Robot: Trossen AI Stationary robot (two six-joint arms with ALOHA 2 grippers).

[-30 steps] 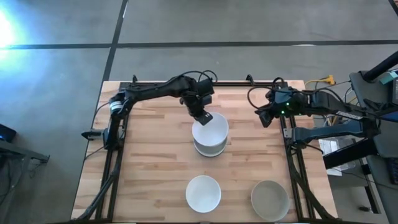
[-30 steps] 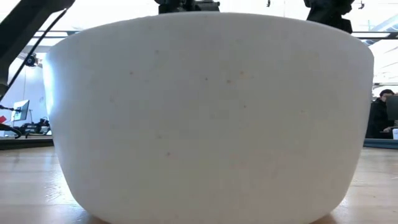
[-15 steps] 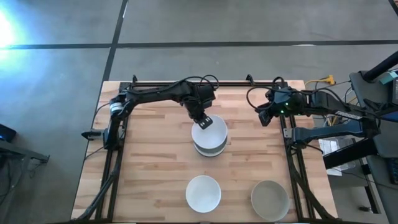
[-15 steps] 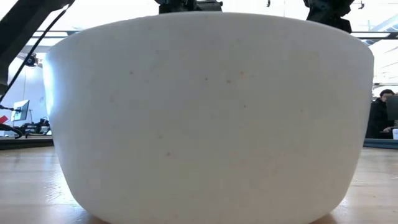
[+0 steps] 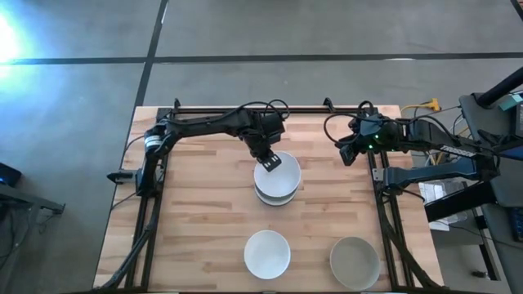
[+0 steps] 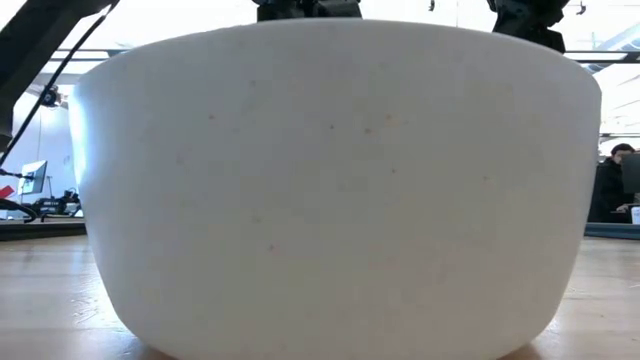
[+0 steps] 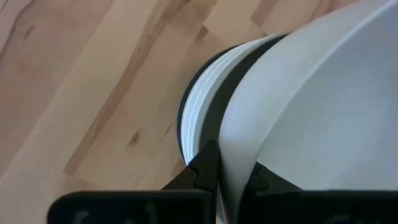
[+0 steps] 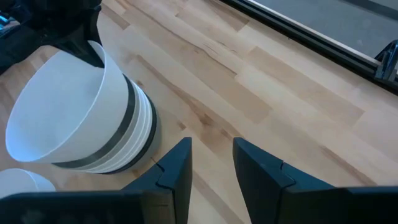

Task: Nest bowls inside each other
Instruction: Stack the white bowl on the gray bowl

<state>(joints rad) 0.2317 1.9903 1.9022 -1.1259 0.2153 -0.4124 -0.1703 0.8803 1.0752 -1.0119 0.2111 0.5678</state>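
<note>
Pinching the rim of the top white bowl, the left gripper has lowered it from a tilt, nearly seated in the stack mid-table. The left arm reaches in from the far-left corner. The right gripper waits part-open at the far-right edge.
</note>
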